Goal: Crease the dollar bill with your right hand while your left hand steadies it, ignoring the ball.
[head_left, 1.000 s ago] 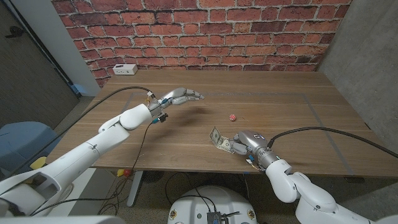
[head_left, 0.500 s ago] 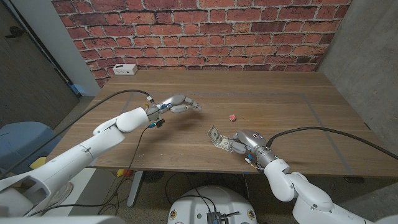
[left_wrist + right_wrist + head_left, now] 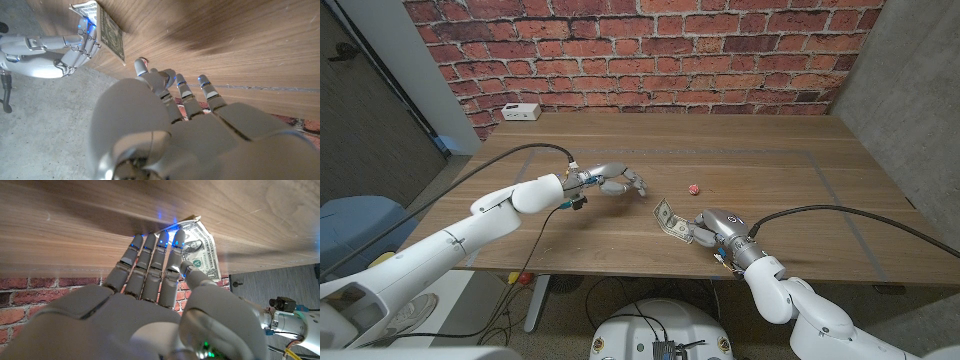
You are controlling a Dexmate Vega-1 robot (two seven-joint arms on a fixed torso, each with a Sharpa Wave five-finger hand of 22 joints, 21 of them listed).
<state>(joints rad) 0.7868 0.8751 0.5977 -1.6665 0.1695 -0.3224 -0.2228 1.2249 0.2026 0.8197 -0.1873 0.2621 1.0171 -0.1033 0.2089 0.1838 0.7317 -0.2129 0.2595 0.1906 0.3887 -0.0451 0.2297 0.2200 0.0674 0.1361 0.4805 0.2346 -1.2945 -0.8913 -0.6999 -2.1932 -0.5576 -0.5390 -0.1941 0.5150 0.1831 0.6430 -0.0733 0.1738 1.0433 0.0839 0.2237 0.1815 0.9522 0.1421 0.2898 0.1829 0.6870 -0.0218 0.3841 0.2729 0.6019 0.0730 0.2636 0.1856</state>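
- Dollar bill [image 3: 670,221] lies on the wooden surface [image 3: 760,170] near its front edge, partly under the fingers [image 3: 692,231] of the right hand [image 3: 708,229]; one end of the bill curls up off the wood, on the side away from the fingers.
- Since a second ago the left hand [image 3: 615,181] has moved only a little, edging slightly nearer the bill; its fingers [image 3: 632,184], stretched out then, now curl inward.
- The right hand has barely shifted over that second, and the bill stays in the same spot beside it.
- Right wrist view: the fingertips [image 3: 159,242] lie close together and extended, over the near half of the bill [image 3: 201,253], the thumb alongside the portrait; I cannot tell whether they press it or pinch it.
- Left wrist view: the left hand's [image 3: 180,125] fingers are loosely bent with nothing in them, and the bill [image 3: 111,35] stands ahead of the fingertips, well apart, with the right hand [image 3: 55,47] at its far side.
- A small red ball [image 3: 693,188] sits on the surface between the left fingertips and the right hand, beyond the bill, touching neither.
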